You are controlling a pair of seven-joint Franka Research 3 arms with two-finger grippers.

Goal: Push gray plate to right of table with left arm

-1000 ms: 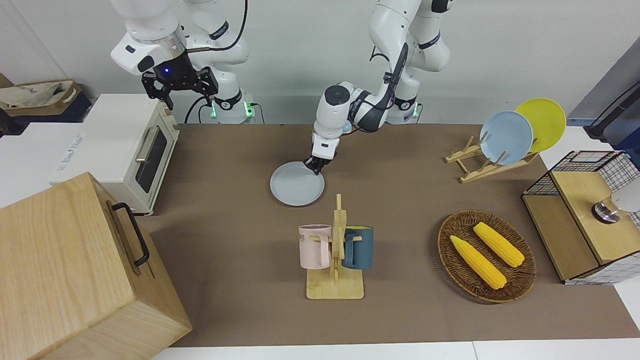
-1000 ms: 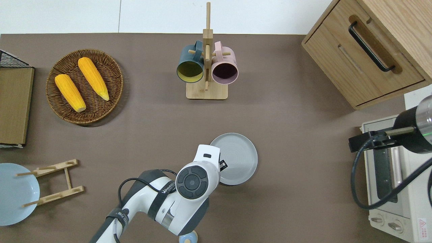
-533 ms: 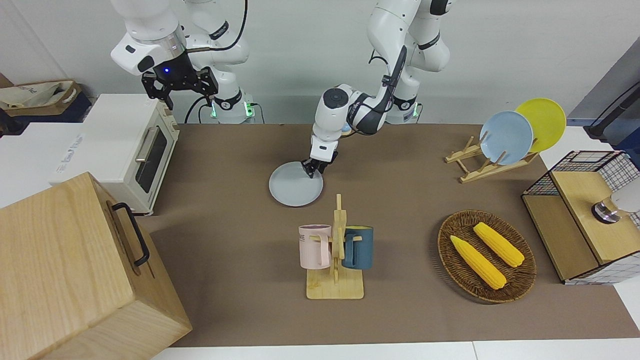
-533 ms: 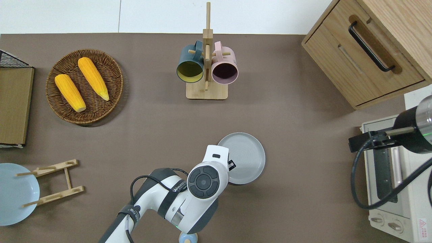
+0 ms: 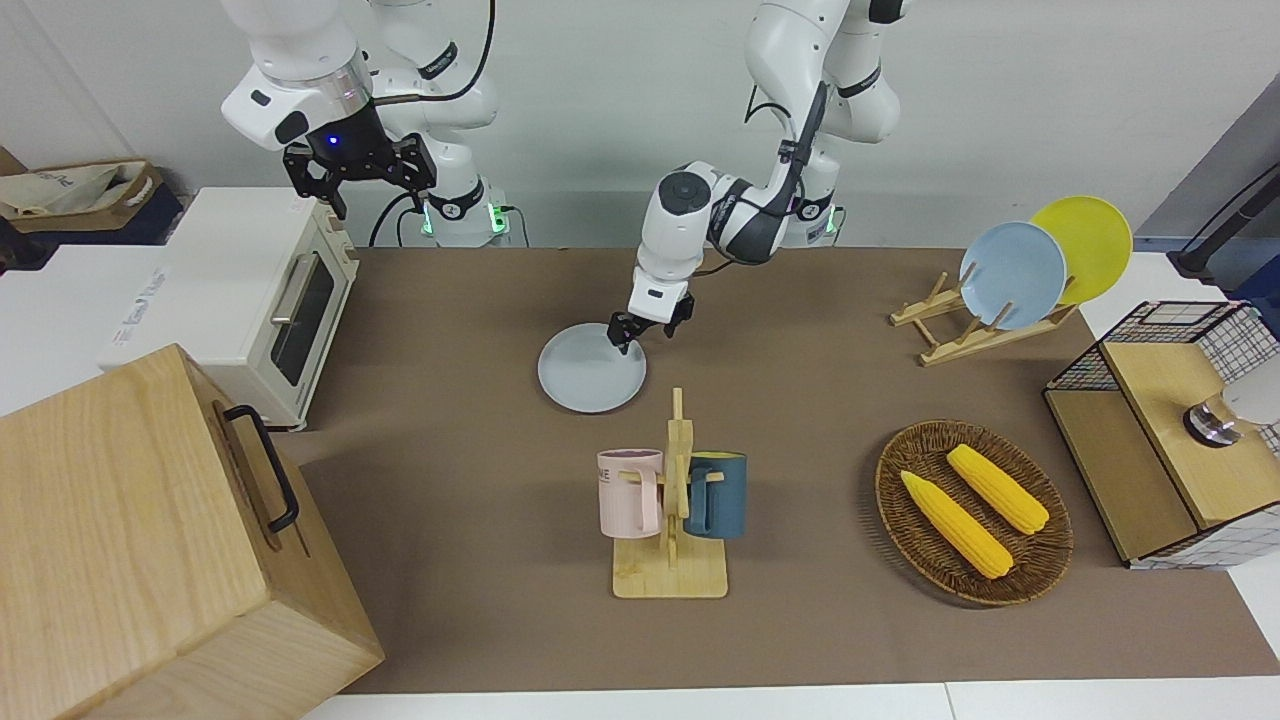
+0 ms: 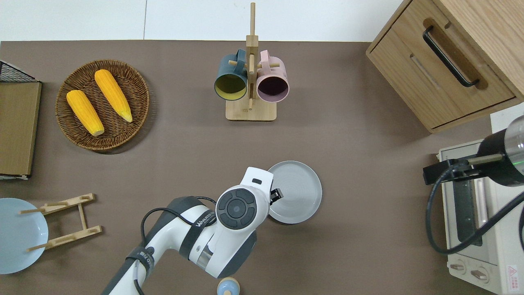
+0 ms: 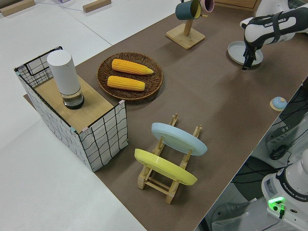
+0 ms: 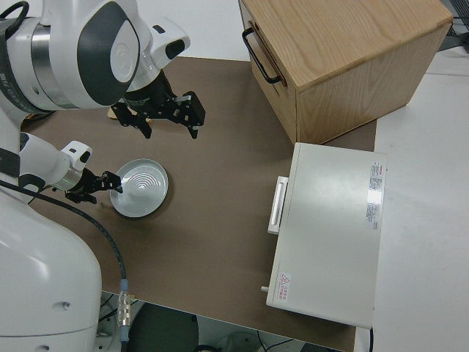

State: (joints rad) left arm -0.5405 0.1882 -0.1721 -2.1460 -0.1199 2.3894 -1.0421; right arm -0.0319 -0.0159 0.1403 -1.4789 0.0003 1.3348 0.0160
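Two arms are standing at the wall side of the table (image 5: 450, 500), and only one is doing anything. The left arm (image 5: 690, 215) is reaching down and across, and the left gripper (image 5: 645, 340) is hovering low over the plate's edge on the side toward that arm's end of the table. Its fingers (image 8: 110, 178) are standing clearly apart with nothing between them, and I cannot tell whether a tip is touching the rim. The right gripper (image 8: 157, 121) is parked, its fingers spread wide and gripping nothing.

The gray plate (image 6: 297, 192) is lying flat and face up on the brown top. Being round, it is showing no long axis and pointing no way. It is sitting about mid-table, a little toward the right arm's end, well apart from everything else.

Level with it, the toaster oven (image 5: 270, 290) is sitting at the right arm's end, and a wooden plate rack (image 5: 950, 335) at the other end is propping up a sky-blue plate (image 5: 1012, 275) and a yellow plate (image 5: 1085, 245). Farther out than the gray plate, a mug rack (image 5: 672, 560) is carrying a pink mug (image 5: 630, 490) and a dark blue mug (image 5: 718, 493). Beside it, toward the left arm's end, a wicker basket (image 5: 890, 470) is holding two corn cobs (image 5: 955, 523), with a wire crate (image 5: 1170, 430) just past it. A wooden cabinet (image 5: 150, 540) is filling the farthest corner at the right arm's end. White walls are closing the room past the arms.
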